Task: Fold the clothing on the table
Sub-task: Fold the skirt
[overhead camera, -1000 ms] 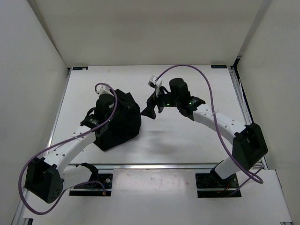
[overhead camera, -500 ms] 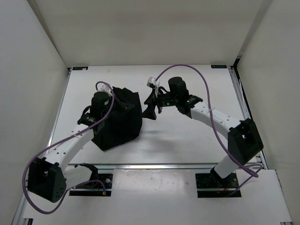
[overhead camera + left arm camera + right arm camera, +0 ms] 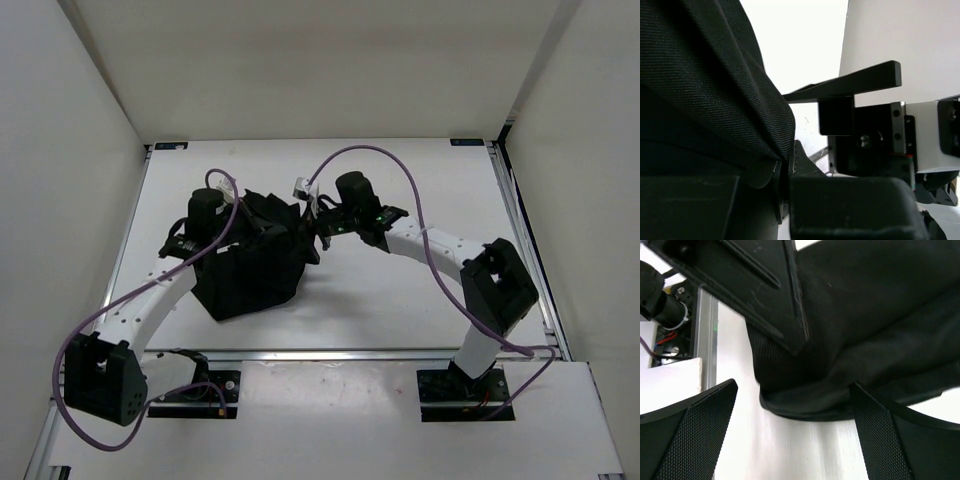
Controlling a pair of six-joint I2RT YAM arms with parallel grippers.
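The left gripper (image 3: 784,175) is clamped shut on a fold of the plain black soft fabric clothing (image 3: 250,275). The garment is bunched around and below its jaws and spreads onto the large white flat table (image 3: 400,290). Just beyond that fold, the right gripper (image 3: 792,390) stands spread wide. Its mesh-padded fingers (image 3: 695,435) sit on either side of the garment's lower edge and hold nothing.
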